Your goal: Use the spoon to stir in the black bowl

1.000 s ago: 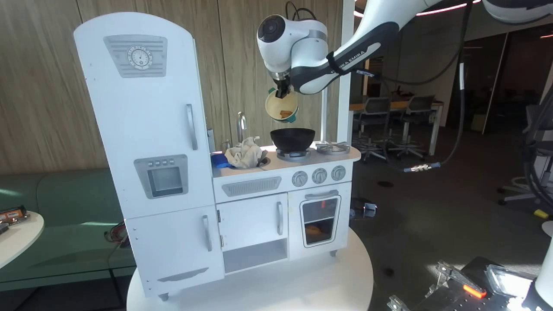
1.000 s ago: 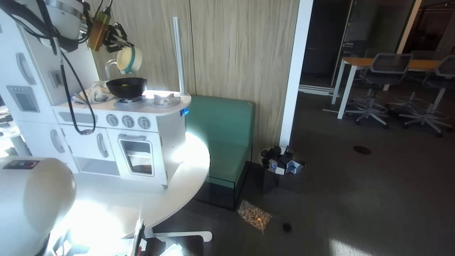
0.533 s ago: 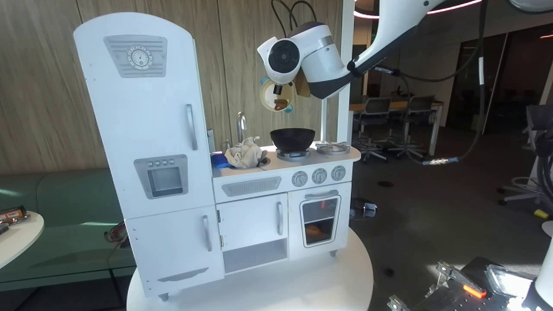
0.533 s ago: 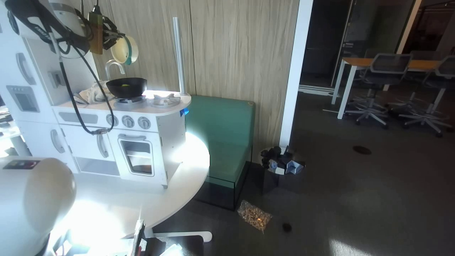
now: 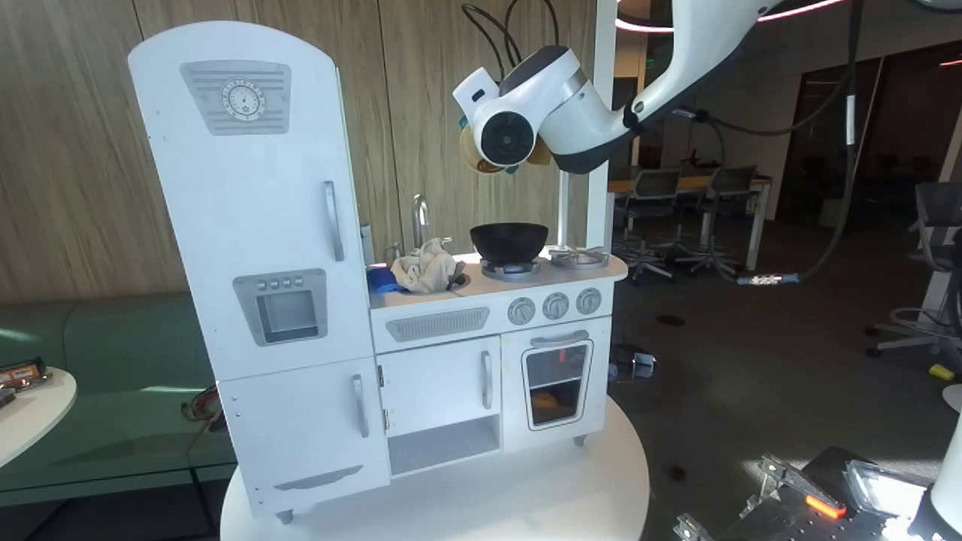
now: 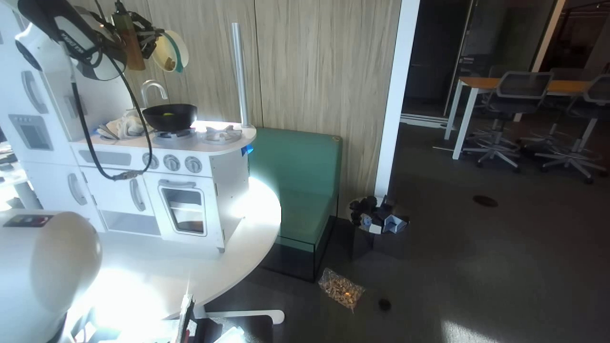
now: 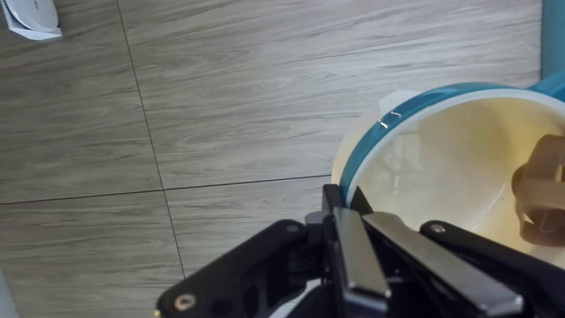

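Observation:
The black bowl (image 5: pixel 509 242) sits upright on a burner of the toy stove; it also shows in an exterior view (image 6: pixel 170 119) with a small yellow-green item (image 6: pixel 168 114) inside. My gripper (image 7: pixel 348 198) is shut on the rim of a cream pot (image 7: pixel 432 163) with a teal band, one finger inside and one outside. The pot (image 6: pixel 164 48) is held tilted on its side, above and apart from the bowl, near the wood wall. Brown pieces (image 7: pixel 540 194) lie in the pot. I cannot make out a spoon; a dark utensil-like thing (image 5: pixel 456 277) shows beside the cloth.
A pale crumpled cloth (image 5: pixel 426 268) and a blue item (image 5: pixel 383 279) lie at the sink, by the faucet (image 5: pixel 419 218). A second burner (image 5: pixel 580 258) is beside the bowl. A metal post (image 6: pixel 239 76) stands behind. The tall toy fridge (image 5: pixel 255 188) flanks the counter.
My gripper has lifted the pot higher above the bowl and turned the wrist, so the hand now covers most of the pot in an exterior view. The bowl has not moved.

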